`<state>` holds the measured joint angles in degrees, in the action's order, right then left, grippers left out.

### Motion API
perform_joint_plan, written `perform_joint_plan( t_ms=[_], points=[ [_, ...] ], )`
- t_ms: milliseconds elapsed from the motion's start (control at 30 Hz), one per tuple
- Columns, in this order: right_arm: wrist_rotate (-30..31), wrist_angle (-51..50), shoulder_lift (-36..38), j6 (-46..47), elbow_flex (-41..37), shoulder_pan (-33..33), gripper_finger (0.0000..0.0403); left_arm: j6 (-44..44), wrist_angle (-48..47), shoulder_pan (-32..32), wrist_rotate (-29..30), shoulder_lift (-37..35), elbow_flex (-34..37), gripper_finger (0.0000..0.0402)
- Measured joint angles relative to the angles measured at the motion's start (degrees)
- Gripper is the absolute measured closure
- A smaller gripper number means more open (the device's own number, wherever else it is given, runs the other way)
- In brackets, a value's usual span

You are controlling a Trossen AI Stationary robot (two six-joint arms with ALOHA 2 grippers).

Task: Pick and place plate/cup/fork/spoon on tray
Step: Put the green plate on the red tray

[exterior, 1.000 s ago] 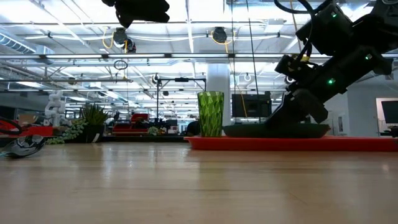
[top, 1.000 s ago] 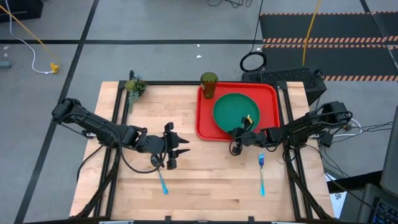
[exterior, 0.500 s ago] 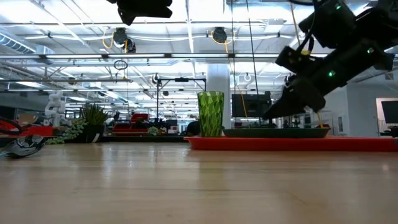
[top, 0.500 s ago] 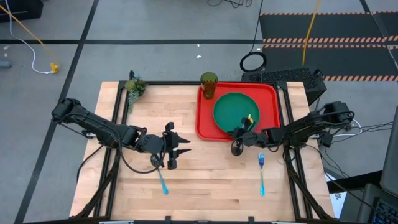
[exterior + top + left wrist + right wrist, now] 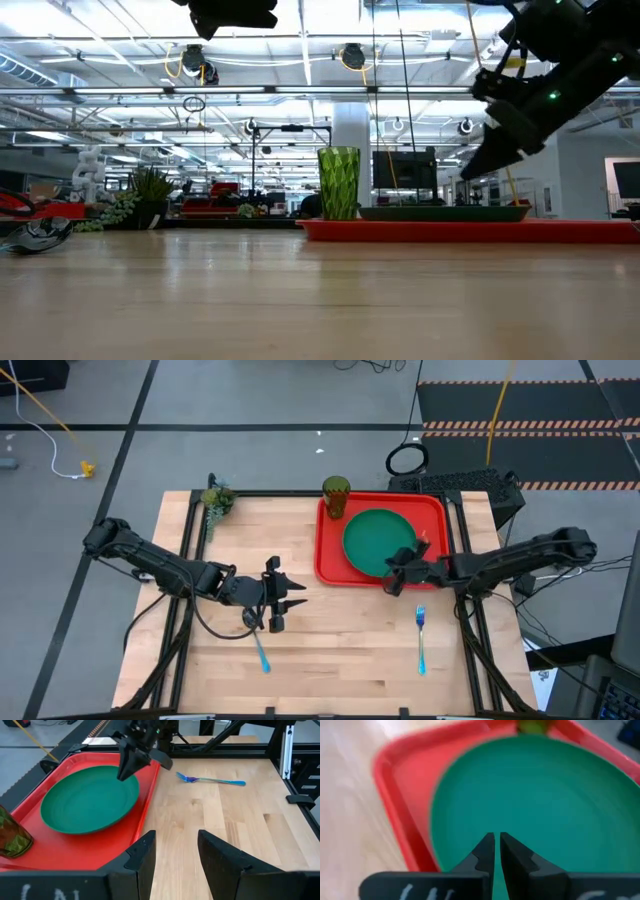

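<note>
Here the red tray (image 5: 432, 510) sits at the far right of the wooden table (image 5: 330, 670), and the green plate (image 5: 375, 535) lies flat inside it, near its middle. The olive-green cup (image 5: 336, 495) stands upright in the tray's far left corner, just beside the plate. The right gripper (image 5: 393, 572) hangs above the near edge of the plate, over the tray's near rim; in the low view it is clearly raised off the plate. Its jaws are drawn together with only a thin slit between the fingertips (image 5: 487, 845), and they hold nothing.

The fork (image 5: 421, 635) lies on the bare wood near the tray's near right corner, tines pointing toward the tray, well apart from the right gripper. The spoon (image 5: 261, 650) lies on the wood left of centre, toward the near edge. The left gripper (image 5: 291, 596) hovers just beyond the spoon's far end, its jaws spread apart and empty. A small green plant-like clump (image 5: 216, 500) rests at the far left of the table.
</note>
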<state>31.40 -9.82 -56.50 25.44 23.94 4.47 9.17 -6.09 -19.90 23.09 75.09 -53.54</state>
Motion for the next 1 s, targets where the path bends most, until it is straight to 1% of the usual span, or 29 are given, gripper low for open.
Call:
perform_joint_plan(
  t_ms=[167,233,367,500,600,733,867,1000],
  points=[
    [0.05,-17.55,4.61,6.69,3.60,-1.14,0.0382,0.01,0.07,0.00,0.00,0.00,0.00,0.0252],
    [0.38,-22.37,5.53,8.80,5.06,-1.16,0.0382,0.01,0.31,0.00,0.00,0.00,0.00,0.0252],
    [2.94,-29.31,6.00,12.04,6.25,-1.16,0.0382,0.02,0.37,0.00,0.00,0.00,0.00,0.0252],
    [3.44,-33.63,5.93,15.97,6.28,-1.20,0.0382,0.02,0.38,0.00,0.00,0.00,0.00,0.0252],
    [5.96,-35.72,5.93,21.63,6.32,-1.19,0.0382,0.07,0.40,0.00,0.00,0.00,0.00,0.0252],
    [7.38,-38.83,5.90,25.11,6.32,-2.84,0.0383,0.17,0.42,0.00,0.00,0.00,0.00,0.0252],
    [7.26,-42.32,5.69,26.59,6.30,-5.28,0.0383,0.19,0.72,0.00,0.00,0.00,0.00,0.0252],
    [5.74,-41.95,5.53,26.55,4.95,-6.66,0.0383,0.13,2.11,0.00,0.00,0.00,0.00,0.0252]
  ],
)
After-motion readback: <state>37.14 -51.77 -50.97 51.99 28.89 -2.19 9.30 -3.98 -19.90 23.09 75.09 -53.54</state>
